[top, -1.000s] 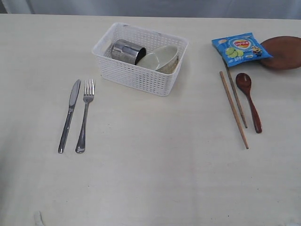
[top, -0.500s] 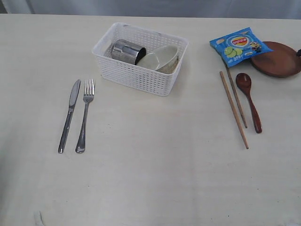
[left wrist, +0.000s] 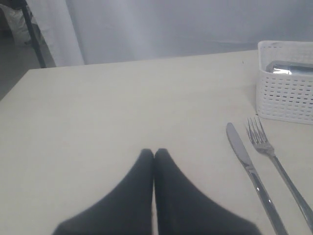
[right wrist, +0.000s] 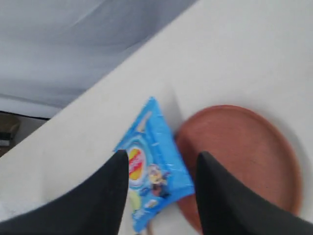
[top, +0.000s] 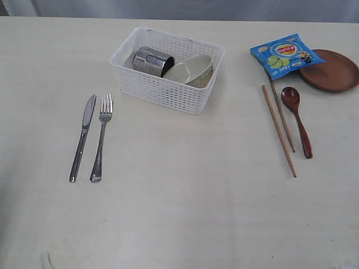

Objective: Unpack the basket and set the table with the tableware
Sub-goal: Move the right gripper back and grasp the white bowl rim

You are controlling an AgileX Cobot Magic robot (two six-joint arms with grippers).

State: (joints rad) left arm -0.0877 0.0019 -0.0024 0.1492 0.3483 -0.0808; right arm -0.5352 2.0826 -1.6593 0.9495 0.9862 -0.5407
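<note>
- Basket (top: 167, 70) sits far-centre on the table (top: 185, 213), long axis left-right and a bit skewed.
- Mug (top: 151, 60) lies on its side in the basket's left part. Bowl (top: 189, 68) is tipped up in the right part, touching the mug.
- Knife (top: 83, 136) and fork (top: 100, 137) are on the left, side by side and apart. Long axes run near-far, blade and tines point far, handles near.
- Two chopsticks (top: 279, 130) are on the right, near-far, near ends leaning right. Spoon (top: 297, 120) lies just right of them, scoop far, handle near.
- Plate (top: 332, 70) lies flat at far right. Chip bag (top: 286, 55) overlaps its left rim.
- Versus a second ago, the plate has slid a little left and nearer, and the bag is tilted more. The dark gripper tip seen at the right edge half a second ago has left the exterior view.
- Right gripper (right wrist: 161, 161) has its jaws about half open and holds nothing, above the bag and plate.
- Left gripper (left wrist: 154, 154) has its fingers pressed together, empty, over bare table left of the knife.
</note>
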